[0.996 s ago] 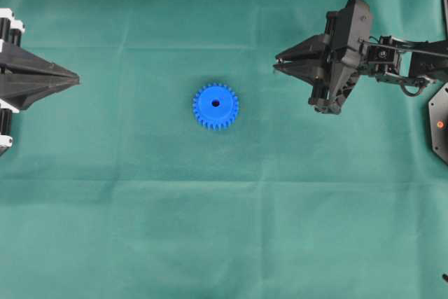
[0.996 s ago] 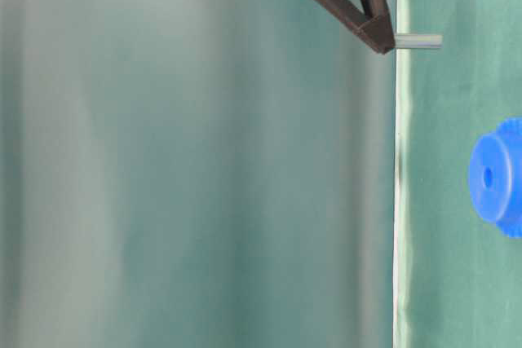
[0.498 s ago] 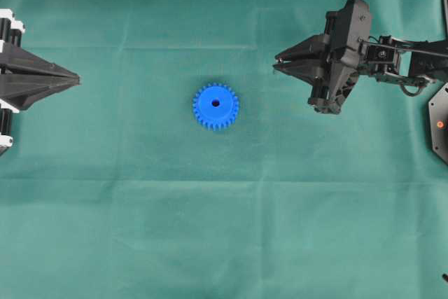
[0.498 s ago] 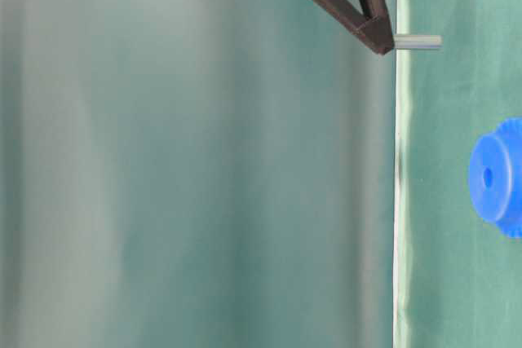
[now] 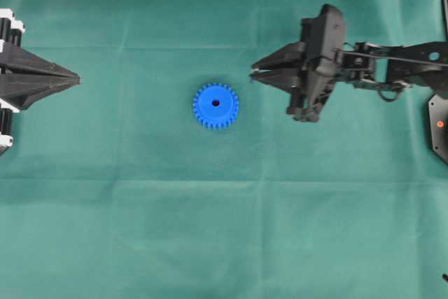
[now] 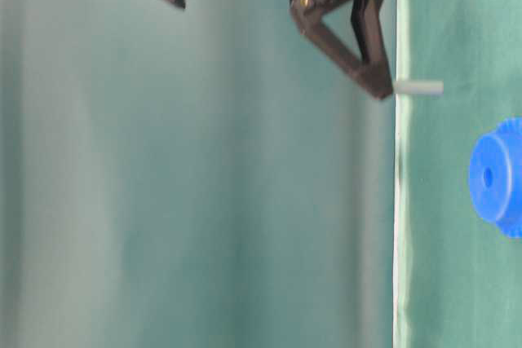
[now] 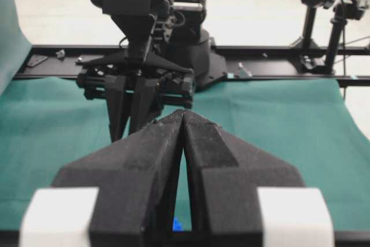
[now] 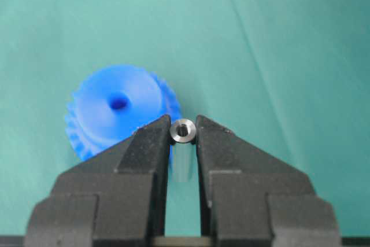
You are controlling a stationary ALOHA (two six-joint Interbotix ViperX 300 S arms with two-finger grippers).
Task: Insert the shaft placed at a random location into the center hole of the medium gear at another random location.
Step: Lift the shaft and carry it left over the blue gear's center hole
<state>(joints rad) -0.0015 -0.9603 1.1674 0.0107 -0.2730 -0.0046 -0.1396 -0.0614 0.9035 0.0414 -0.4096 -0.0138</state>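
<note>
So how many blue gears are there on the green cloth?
1. The blue gear lies flat near the middle of the green cloth, between the two arms. No other shows in any view.

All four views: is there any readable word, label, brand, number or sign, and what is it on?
None can be read in any view.
Medium gear: plain blue, no marking.
Shaft: bare metal end, held in the right gripper, no marking.
Left gripper: black fingers with blank white blocks behind them.
Green cloth: unprinted.
Black plate at the overhead view's right edge: only an orange dot, no text.
</note>
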